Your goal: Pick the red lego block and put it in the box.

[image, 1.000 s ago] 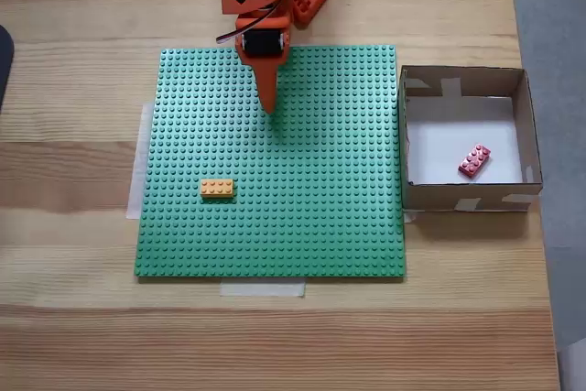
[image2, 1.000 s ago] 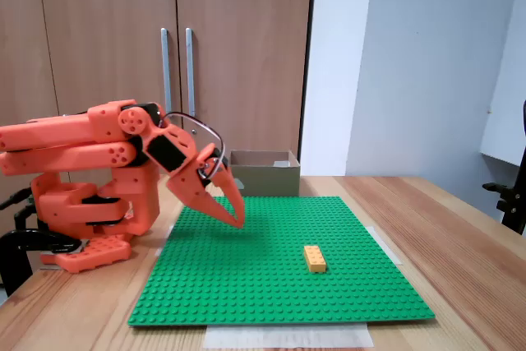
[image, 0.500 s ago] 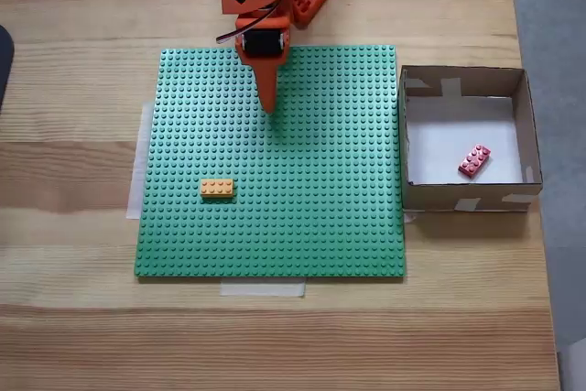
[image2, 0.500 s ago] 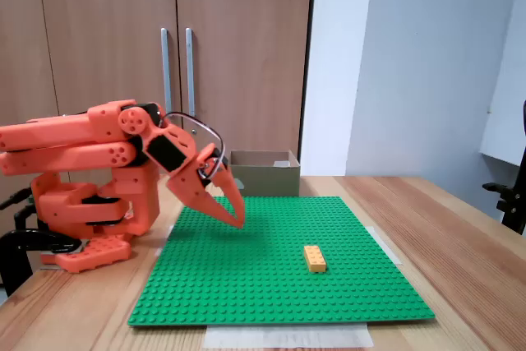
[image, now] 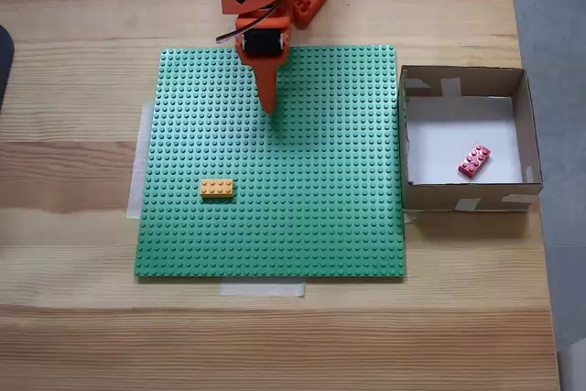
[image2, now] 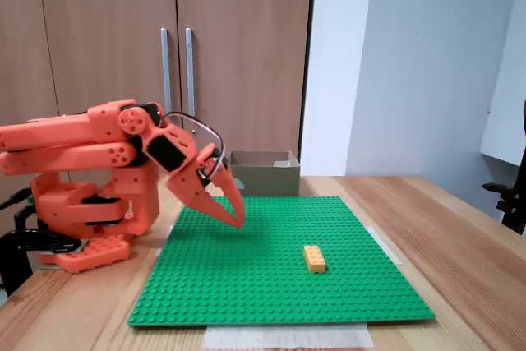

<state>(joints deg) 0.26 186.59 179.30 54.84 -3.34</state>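
No movement anywhere against the earlier frames: arm, bricks and box all in the same places. No brand, label or legible writing on anything. Nearest in a fixed view, a strip of pale tape (image2: pixel 286 336) at the front edge of the green baseplate (image2: pixel 271 285), flat on the wooden table (image2: pixel 460 252). Next, resting on the baseplate studs, the orange-yellow brick (image2: pixel 314 258), long axis running away from this camera; seen from above, the same brick (image: pixel 217 189) lying left-to-right, toward the lower left of the baseplate (image: pixel 320 217). Further back, the orange arm folded low, the gripper (image2: pixel 239 221) angled down with its tips just above the baseplate; from above, the gripper (image: pixel 269 109) over the upper middle of the plate, well apart from both bricks. Fingers drawn together to a point, nothing held between them. Beyond the baseplate in the side view, the box (image2: pixel 265 172), only its brown outer wall and the inside of its far wall showing, contents hidden. From above, the box (image: pixel 464 197) just beside the right edge of the baseplate, pale tape strips on its walls, and the red lego block (image: pixel 474 160) lying studs-up on the white floor, toward the lower right of the interior, long axis diagonal from lower left to upper right. Farthest back, wooden cabinet doors (image2: pixel 177 55) with two metal handles.
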